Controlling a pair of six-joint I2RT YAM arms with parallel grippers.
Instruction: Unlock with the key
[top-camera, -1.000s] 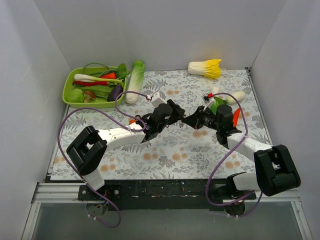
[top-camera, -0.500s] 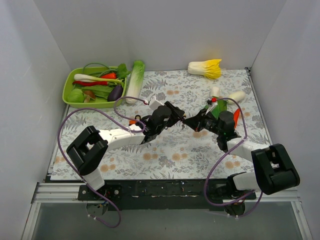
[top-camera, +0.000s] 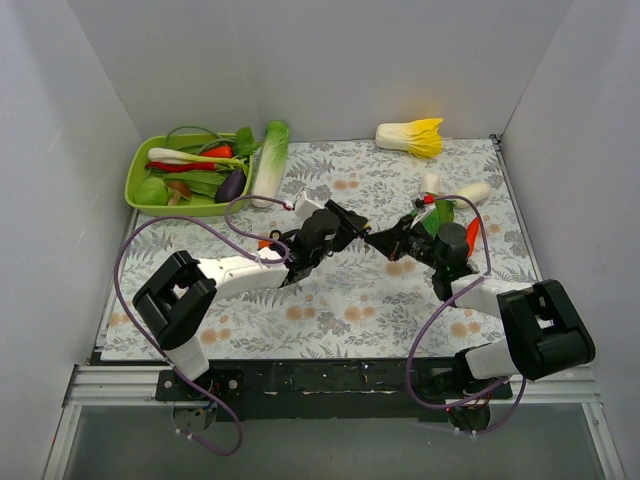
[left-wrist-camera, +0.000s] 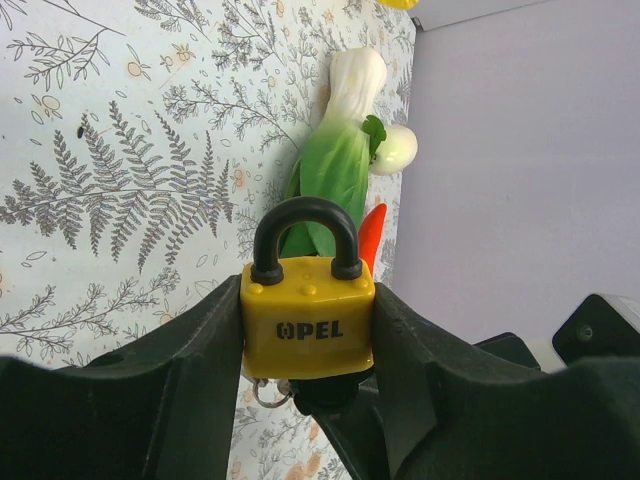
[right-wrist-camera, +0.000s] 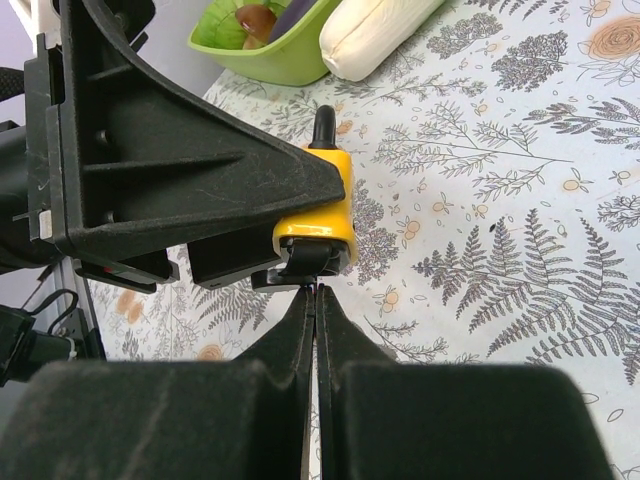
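Note:
My left gripper (top-camera: 343, 228) is shut on a yellow padlock (left-wrist-camera: 308, 325) marked OPEL and holds it above the mat, gripped by its two sides. The black shackle (left-wrist-camera: 304, 222) is closed. My right gripper (top-camera: 383, 238) is shut on the key, its fingertips (right-wrist-camera: 309, 300) pinched on the head. The key's black head (right-wrist-camera: 316, 260) sits against the padlock's underside (right-wrist-camera: 318, 215). In the left wrist view the key head (left-wrist-camera: 325, 392) and a small key ring (left-wrist-camera: 263, 392) show below the lock. The keyhole is hidden.
A green tray (top-camera: 137, 192) of toy vegetables stands at the back left, with a long white-green cabbage (top-camera: 270, 160) beside it. A yellow-white cabbage (top-camera: 412, 137) lies at the back. A toy bok choy (left-wrist-camera: 335, 165) and a carrot (top-camera: 472, 233) lie by the right arm.
The right gripper has turned slightly at the padlock. The left gripper has turned slightly with the lock.

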